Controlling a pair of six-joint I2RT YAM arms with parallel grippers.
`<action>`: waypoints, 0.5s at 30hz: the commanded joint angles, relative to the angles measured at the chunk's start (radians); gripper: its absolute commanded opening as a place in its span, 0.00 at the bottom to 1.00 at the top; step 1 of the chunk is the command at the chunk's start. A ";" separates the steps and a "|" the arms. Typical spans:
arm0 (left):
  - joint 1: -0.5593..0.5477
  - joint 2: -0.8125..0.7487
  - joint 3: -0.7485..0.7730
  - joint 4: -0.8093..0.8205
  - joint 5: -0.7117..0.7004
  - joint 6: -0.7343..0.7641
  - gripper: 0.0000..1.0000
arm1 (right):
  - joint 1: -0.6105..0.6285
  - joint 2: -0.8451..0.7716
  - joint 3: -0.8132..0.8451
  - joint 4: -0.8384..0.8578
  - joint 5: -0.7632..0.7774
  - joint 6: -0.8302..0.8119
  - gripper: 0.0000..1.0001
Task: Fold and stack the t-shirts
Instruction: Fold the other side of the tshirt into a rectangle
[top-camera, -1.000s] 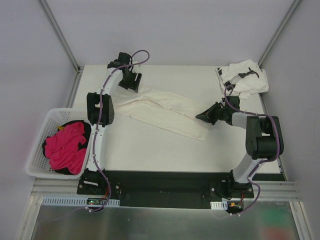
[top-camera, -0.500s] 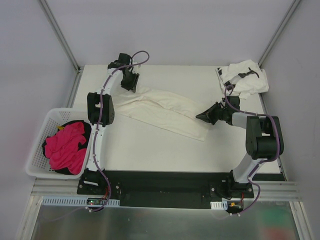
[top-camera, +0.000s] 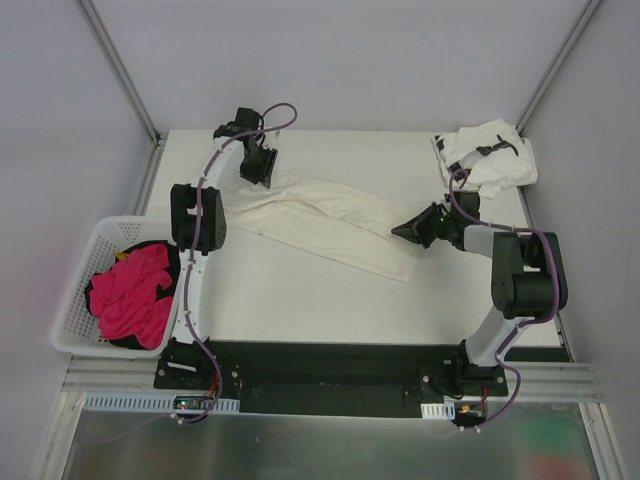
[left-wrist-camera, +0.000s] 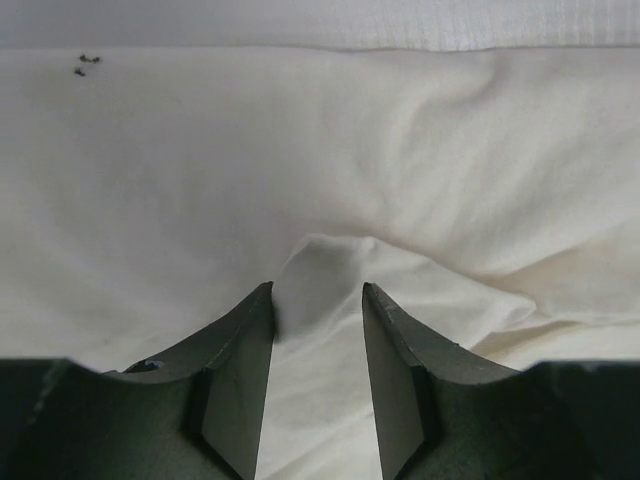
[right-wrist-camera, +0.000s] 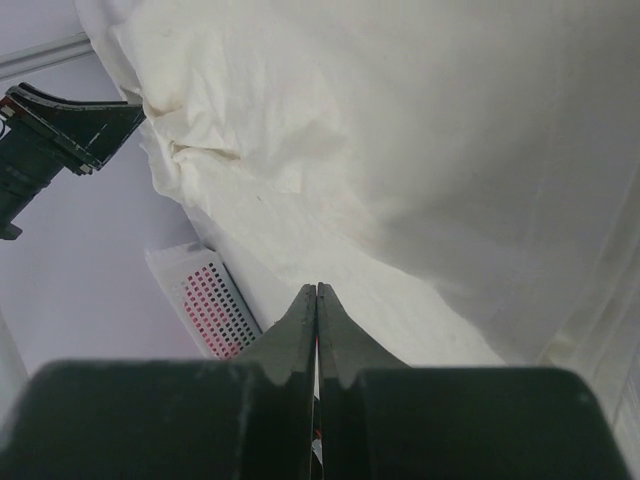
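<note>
View from above of a white tabletop (top-camera: 300, 300) with two robot arms fixed at its near edge. A cream shirt (top-camera: 320, 215) lies across the middle of the tabletop as a long, rumpled band, running from far left to nearer right. A white shirt (top-camera: 487, 155) with small black marks sits crumpled in the far right corner, well apart from the cream one.

The left arm reaches to the far left end of the cream shirt, where the left fingers (top-camera: 258, 165) are down on the cloth. Seen from the wrist, the left fingers (left-wrist-camera: 258, 320) stand part-way closed with a small raised fold of the cream shirt (left-wrist-camera: 320, 270) lying loose between their tips. The cloth around the fold is drawn into soft creases.

The right arm bends in from the right, with the right fingers (top-camera: 397, 232) pointing left at the right-hand edge of the cream shirt. Seen from the wrist, the right fingers (right-wrist-camera: 310, 310) are pressed together. Their tips sit just over the cream shirt (right-wrist-camera: 400, 150), and I cannot tell whether any cloth is caught between them.

A white plastic basket (top-camera: 72, 300) stands off the left edge of the tabletop, holding bright pink cloth (top-camera: 130, 295) over something dark.
</note>
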 joint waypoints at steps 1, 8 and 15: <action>-0.005 -0.147 -0.027 -0.013 0.015 -0.029 0.40 | 0.007 0.002 -0.018 0.056 -0.021 0.019 0.01; -0.005 -0.170 -0.024 -0.015 0.019 -0.033 0.40 | 0.007 0.004 -0.030 0.081 -0.033 0.030 0.01; -0.005 -0.126 -0.004 -0.012 0.010 -0.026 0.41 | 0.009 -0.014 -0.038 0.082 -0.030 0.031 0.01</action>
